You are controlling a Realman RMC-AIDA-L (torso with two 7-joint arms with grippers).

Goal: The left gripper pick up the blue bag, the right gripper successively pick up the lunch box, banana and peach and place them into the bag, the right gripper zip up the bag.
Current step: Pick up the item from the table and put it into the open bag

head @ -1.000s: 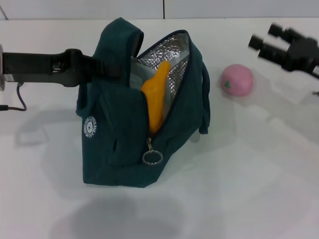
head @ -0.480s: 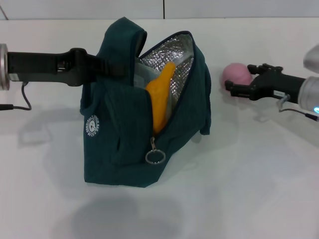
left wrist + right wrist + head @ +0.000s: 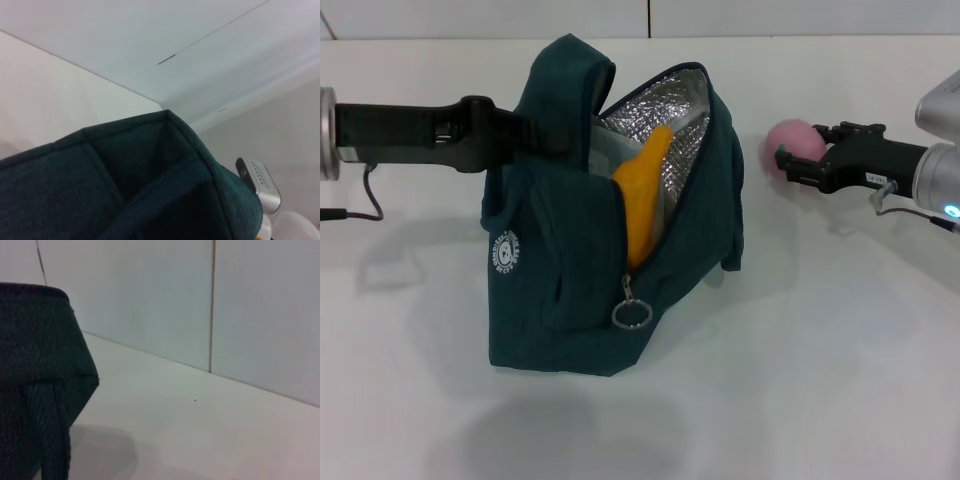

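Right gripper (image 3: pixel 790 163) astride the peach (image 3: pixel 794 145).

left arm: extended level from the left, left gripper (image 3: pixel 542 135) clamped shut | right arm: reached in from the right, right gripper (image 3: pixel 790 160) spread open

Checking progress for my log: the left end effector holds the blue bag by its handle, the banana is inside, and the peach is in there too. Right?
Not quite. The head view shows the peach outside the blue bag, on the table by the right end effector. The rest stands: the banana is inside.
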